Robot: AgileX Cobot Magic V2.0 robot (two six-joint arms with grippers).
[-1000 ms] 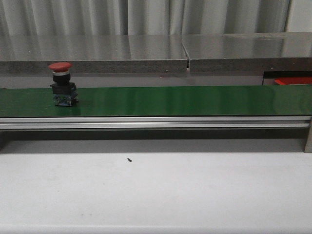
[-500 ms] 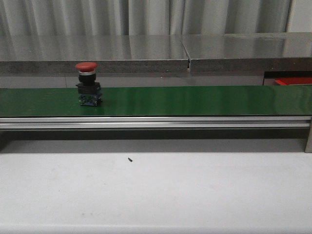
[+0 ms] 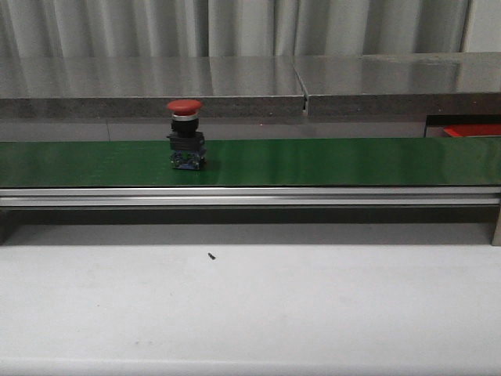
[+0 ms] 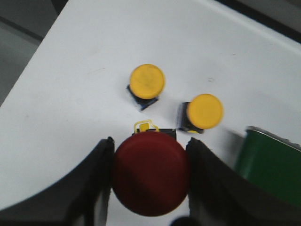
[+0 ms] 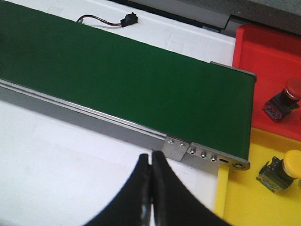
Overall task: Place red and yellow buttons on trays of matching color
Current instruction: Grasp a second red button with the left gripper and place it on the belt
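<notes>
From the front view I see a red button [image 3: 186, 135] standing upright on the green conveyor belt [image 3: 329, 160], left of the belt's middle, its mushroom cap up. Neither arm shows here. A sliver of the red tray [image 3: 472, 130] peeks past the belt's right end.

In the left wrist view, my left gripper [image 4: 149, 174] is closed on a second red button [image 4: 150, 173], one finger against each side of the cap. Two yellow buttons [image 4: 147, 81] [image 4: 204, 111] stand on the white table [image 4: 70, 80] just beyond, apart from each other, with the belt's end [image 4: 270, 162] to one side.

In the right wrist view, my right gripper [image 5: 151, 188] has its fingers pressed together, holding nothing, and hangs over the table by the belt's near edge at its tray end. The red tray [image 5: 268, 56] holds one red button [image 5: 284, 97]; the yellow tray [image 5: 244, 202] holds one yellow button [image 5: 282, 172].

I judge the right arm nearer for the belt's button, which stands well away along the belt, its axis vertical.
</notes>
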